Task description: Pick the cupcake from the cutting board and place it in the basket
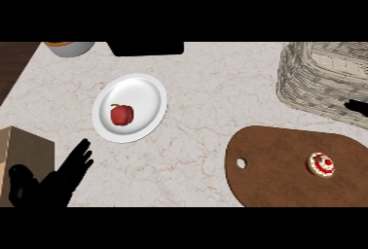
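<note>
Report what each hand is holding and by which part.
Left hand open, empty; cupcake lies untouched on the cutting board. Right hand barely shows: cannot tell.

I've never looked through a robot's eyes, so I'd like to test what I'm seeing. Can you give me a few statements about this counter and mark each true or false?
1. The wicker basket stands at the counter's upper right. True.
2. The red pepper lies in the basket. False: it lies on the white plate.
3. The cupcake sits on the cutting board. True.
4. The left hand holds the cupcake. False: it is open at the lower left, holding nothing, far from the cupcake.
</note>
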Robot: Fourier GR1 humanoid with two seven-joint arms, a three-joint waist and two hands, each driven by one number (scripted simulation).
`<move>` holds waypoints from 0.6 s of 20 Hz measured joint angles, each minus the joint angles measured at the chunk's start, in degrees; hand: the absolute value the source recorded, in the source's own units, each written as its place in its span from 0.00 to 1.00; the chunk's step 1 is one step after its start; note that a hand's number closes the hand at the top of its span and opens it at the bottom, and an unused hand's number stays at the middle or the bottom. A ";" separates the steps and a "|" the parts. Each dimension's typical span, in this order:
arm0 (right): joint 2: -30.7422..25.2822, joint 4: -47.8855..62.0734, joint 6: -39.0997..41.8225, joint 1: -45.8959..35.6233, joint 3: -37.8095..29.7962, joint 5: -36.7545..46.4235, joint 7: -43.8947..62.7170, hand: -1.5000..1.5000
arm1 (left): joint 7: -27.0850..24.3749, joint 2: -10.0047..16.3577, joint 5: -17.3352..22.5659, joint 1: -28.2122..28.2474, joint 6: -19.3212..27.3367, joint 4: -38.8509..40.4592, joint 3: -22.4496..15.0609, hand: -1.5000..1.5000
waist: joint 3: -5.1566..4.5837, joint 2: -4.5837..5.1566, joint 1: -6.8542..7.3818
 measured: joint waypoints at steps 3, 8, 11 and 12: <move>1.49 1.00 -0.92 0.84 0.96 2.85 -1.62 0.00 | -0.77 0.09 -0.35 0.18 -0.22 0.16 -0.21 0.50 | 0.07 0.06 0.16; 3.96 2.11 -2.77 1.70 2.99 7.41 -3.30 0.00 | -1.12 0.12 -0.65 0.20 -0.24 0.32 -0.39 0.50 | 0.06 0.09 0.31; 5.41 2.55 -3.92 2.58 4.41 10.15 -4.50 0.00 | -1.36 0.51 -0.44 0.84 -0.38 0.23 -0.55 0.50 | 0.13 0.02 0.26; 5.95 2.80 -4.40 2.64 4.84 11.03 -4.85 0.00 | -1.54 0.70 -0.49 1.02 -0.45 0.26 -0.63 0.50 | 0.13 0.02 0.31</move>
